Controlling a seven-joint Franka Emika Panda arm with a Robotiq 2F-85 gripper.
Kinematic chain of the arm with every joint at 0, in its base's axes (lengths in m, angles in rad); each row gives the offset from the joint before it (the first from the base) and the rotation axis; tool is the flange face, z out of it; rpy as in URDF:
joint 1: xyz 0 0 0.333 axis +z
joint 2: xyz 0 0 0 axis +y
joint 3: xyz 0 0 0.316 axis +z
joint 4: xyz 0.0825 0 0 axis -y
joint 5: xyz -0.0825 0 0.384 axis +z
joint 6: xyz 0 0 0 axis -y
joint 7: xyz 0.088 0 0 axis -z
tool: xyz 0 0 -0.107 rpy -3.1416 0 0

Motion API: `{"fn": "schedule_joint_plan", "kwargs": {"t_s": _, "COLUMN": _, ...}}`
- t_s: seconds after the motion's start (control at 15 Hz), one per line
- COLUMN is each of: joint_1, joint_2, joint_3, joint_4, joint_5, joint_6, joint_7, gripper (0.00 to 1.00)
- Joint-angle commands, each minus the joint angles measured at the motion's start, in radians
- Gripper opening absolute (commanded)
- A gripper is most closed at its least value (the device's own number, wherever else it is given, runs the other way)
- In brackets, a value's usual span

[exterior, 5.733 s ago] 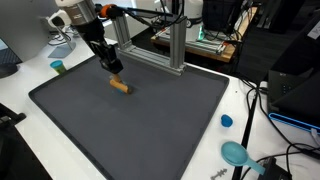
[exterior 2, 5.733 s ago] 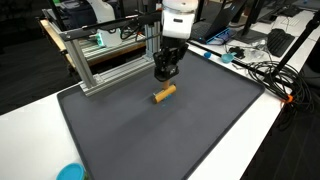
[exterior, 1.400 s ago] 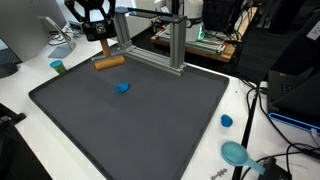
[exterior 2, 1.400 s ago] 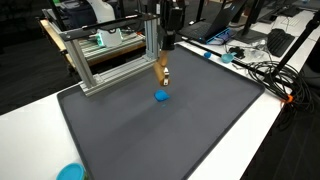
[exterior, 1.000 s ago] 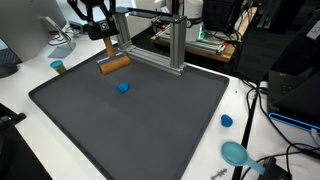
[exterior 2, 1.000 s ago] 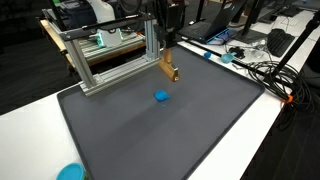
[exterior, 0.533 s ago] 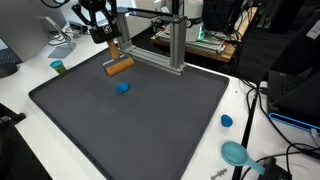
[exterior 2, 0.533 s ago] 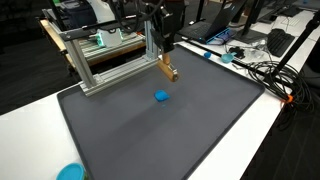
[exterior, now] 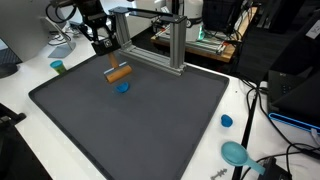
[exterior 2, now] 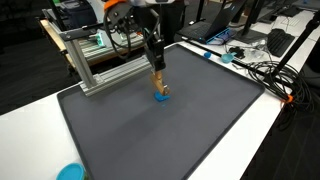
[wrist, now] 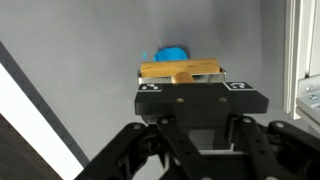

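One roller [exterior: 119,73] (in jaws), one piece of dough [exterior: 122,87]

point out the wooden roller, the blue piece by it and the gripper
wooden roller [exterior: 119,72], in an exterior view, middle of its long side
blue piece [exterior 2: 162,97], in an exterior view, its top face
gripper [wrist: 190,80], wrist view, midway between the fingertips

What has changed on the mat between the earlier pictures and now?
The pincer already held the roller that lay on the mat and lifted it, which uncovered a blue piece. In the last second it has brought the roller down again, close over the blue piece. The blue piece, the mat and the metal frame stayed where they were.
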Motion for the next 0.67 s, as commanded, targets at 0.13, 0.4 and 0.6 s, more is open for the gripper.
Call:
{"fn": "schedule_joint_plan", "kwargs": {"t_s": 0.13, "joint_1": -0.006, "joint_2": 0.015, "joint_3": 0.010, "joint_4": 0.000, "joint_5": 0.007, "joint_6": -0.001, "joint_7": -0.006, "gripper": 0.22}}
{"fn": "schedule_joint_plan", "kwargs": {"t_s": 0.4, "joint_1": 0.003, "joint_2": 0.059, "joint_3": 0.010, "joint_4": 0.015, "joint_5": -0.021, "joint_6": 0.041, "joint_7": 0.009, "gripper": 0.22}}
{"fn": "schedule_joint_plan", "kwargs": {"t_s": 0.6, "joint_1": 0.002, "joint_2": 0.073, "joint_3": 0.016, "joint_4": 0.010, "joint_5": -0.024, "joint_6": 0.084, "joint_7": 0.005, "gripper": 0.22}}
